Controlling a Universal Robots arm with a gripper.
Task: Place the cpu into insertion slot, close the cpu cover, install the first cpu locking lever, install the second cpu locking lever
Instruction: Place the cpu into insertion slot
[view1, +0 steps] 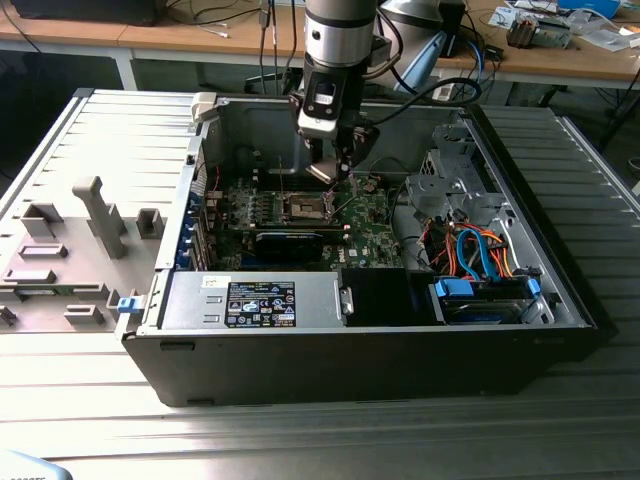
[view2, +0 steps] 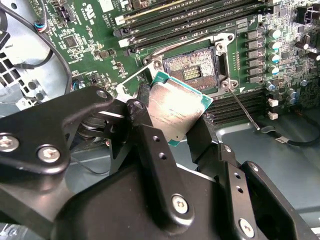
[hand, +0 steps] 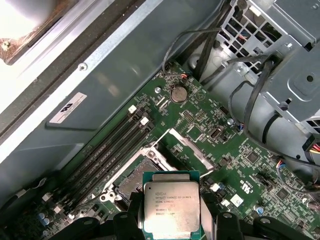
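My gripper (view1: 331, 172) hangs inside the open computer case, shut on the cpu (view2: 175, 110), a silver-faced square chip with a green edge (hand: 171, 210). The black fingers (view2: 142, 125) clamp two opposite edges of the chip, which is tilted and held just above the board. The insertion slot (view2: 192, 70) lies uncovered a short way beyond the chip, its dark pin field showing (hand: 135, 177) (view1: 307, 208). The cpu cover (hand: 189, 149) stands swung open beside the slot. A thin locking lever (view2: 245, 107) sticks out from one corner of the slot, raised off the board.
Black memory slots (hand: 112, 145) run along one side of the slot. A drive cage with orange and blue cables (view1: 475, 250) fills the case at the exterior view's right. A black card (view1: 290, 243) and the power supply (view1: 260, 303) sit nearer the front wall. A grey fixture plate (view1: 70, 250) lies outside.
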